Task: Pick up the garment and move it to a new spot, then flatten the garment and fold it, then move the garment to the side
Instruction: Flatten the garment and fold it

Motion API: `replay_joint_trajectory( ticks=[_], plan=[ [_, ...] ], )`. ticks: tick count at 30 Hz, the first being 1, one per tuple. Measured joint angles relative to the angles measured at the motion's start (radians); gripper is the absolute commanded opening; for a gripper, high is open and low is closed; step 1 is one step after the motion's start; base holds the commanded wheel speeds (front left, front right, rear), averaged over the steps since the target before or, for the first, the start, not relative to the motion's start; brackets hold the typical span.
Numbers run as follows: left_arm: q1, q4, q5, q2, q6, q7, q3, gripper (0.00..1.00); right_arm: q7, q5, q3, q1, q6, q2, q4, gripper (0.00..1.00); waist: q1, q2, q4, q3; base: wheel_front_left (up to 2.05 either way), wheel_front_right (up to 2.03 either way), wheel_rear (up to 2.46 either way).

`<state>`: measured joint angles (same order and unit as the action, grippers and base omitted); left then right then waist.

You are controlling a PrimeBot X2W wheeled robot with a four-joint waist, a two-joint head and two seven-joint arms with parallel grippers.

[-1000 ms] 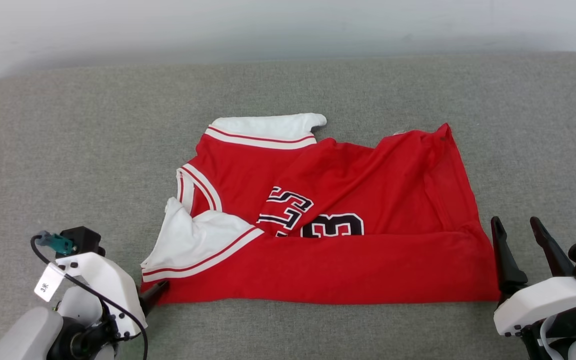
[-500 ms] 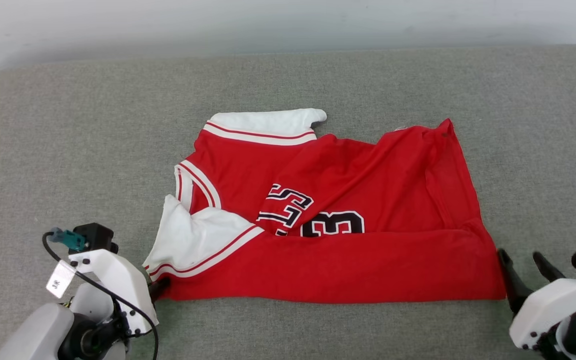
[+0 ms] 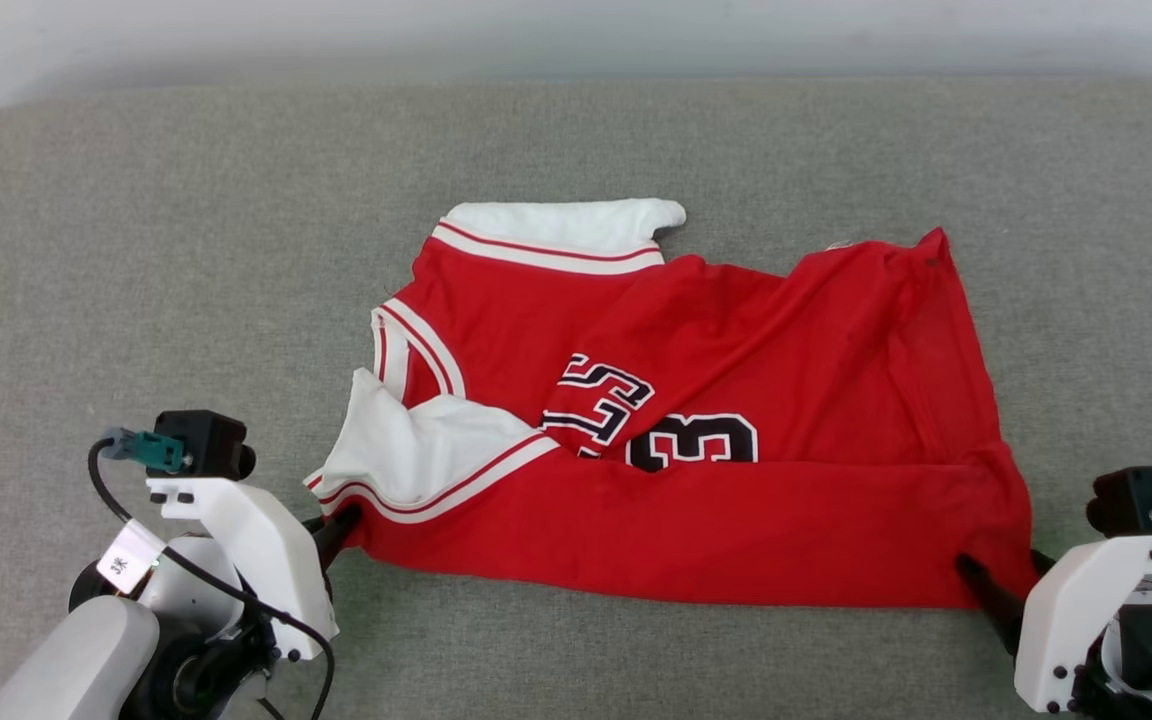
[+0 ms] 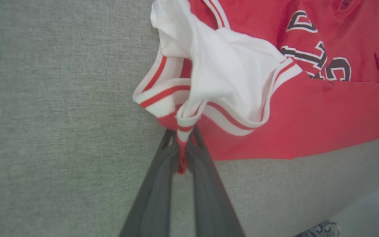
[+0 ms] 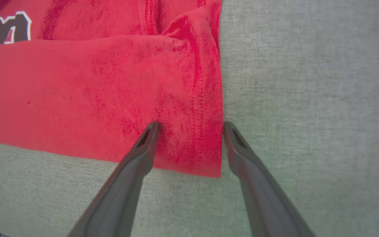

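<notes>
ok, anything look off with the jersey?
The jersey isn't flat: its near edge is folded up over the chest lettering, hiding the lower part, and the near white sleeve is bunched. The left gripper is shut on that sleeve's cuff; the right gripper is open, straddling the hem corner.

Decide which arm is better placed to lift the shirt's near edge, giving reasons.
Left. The left gripper is shut on the shirt at its sleeve hem; the right gripper straddles the near corner, open.
</notes>
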<state>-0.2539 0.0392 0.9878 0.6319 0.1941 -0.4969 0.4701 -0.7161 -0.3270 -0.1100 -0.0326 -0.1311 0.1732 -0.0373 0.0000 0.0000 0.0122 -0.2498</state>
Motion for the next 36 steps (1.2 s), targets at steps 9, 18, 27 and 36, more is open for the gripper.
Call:
replay_joint_trajectory(
  ticks=[9, 18, 27, 36],
  plan=[
    [-0.011, 0.022, -0.017, -0.015, 0.005, 0.014, 0.012, 0.0, -0.038, -0.04, 0.042, -0.05, 0.0, 0.027, 0.094, 0.54, 0.0, 0.0, 0.025, -0.046, 0.0, 0.0, 0.0],
    [0.005, 0.002, -0.017, -0.031, -0.019, 0.049, 0.023, 0.0, -0.041, -0.07, 0.049, -0.062, -0.001, 0.045, 0.112, 0.0, 0.0, 0.0, 0.035, -0.008, 0.0, 0.0, 0.0],
    [0.072, 0.0, -0.023, -0.02, -0.023, 0.106, 0.013, 0.0, -0.052, -0.065, 0.056, -0.006, 0.0, 0.068, 0.047, 0.0, 0.0, 0.0, 0.036, 0.097, 0.0, 0.0, 0.0],
    [0.214, 0.033, 0.015, 0.016, 0.03, 0.092, 0.005, 0.0, -0.098, -0.062, 0.06, 0.111, 0.0, 0.074, -0.004, 0.0, -0.0001, 0.0001, 0.043, 0.216, 0.0, 0.0, 0.0]
  ],
)
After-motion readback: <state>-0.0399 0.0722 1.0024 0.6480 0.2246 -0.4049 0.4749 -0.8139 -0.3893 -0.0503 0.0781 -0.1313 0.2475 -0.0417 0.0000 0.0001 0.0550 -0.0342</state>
